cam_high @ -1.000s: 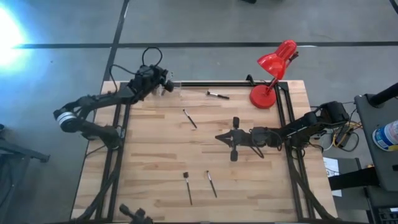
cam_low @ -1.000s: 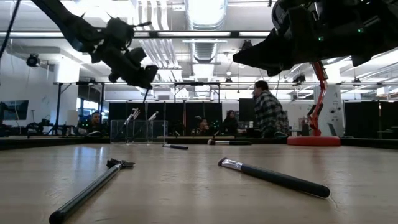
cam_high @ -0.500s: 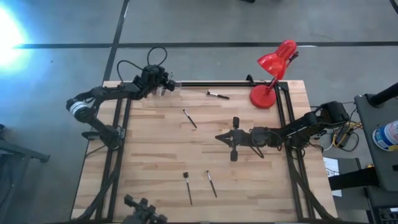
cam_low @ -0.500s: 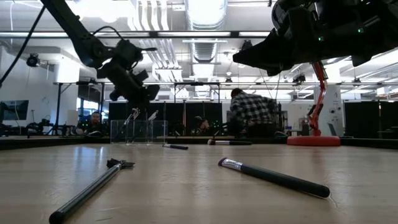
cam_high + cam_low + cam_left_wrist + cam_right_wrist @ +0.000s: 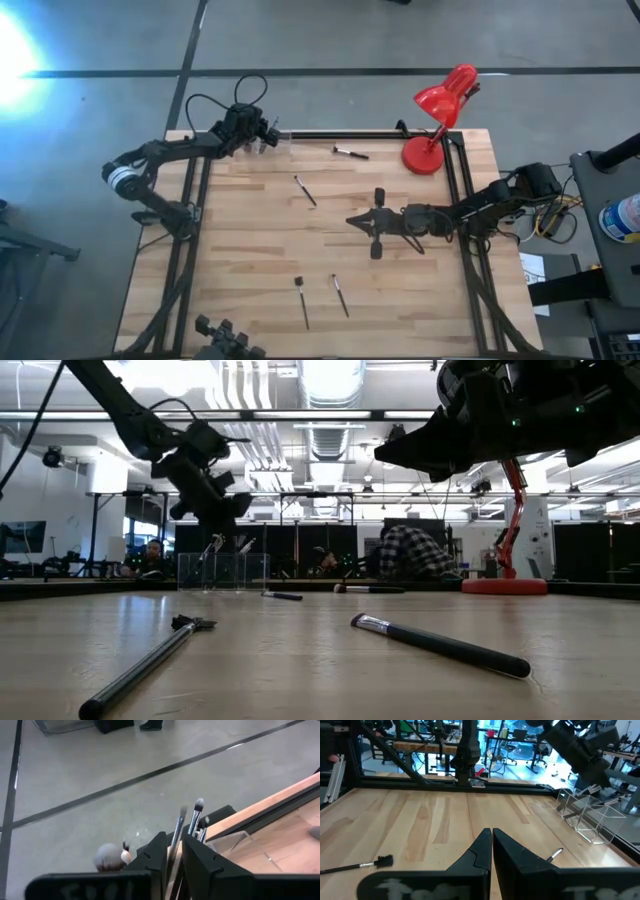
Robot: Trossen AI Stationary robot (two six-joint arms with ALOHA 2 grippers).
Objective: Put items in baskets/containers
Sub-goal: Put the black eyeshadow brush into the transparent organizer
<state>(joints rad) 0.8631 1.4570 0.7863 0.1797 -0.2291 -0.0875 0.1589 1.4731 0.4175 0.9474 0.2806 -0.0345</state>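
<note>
- Left claw hangs above the clear cups at the worktop's far left corner, fingers slightly apart around a brush, apparently freeing it to stand among others.
- Right claw, fingers together, waits mid-worktop.
- Loose brushes lie apart, awaiting pickup.

Pale smooth wooden table with plank grain, clear glossy plastic containers, glossy red lamp, matt black brushes, soft bristle tips, polished grey floor
</note>
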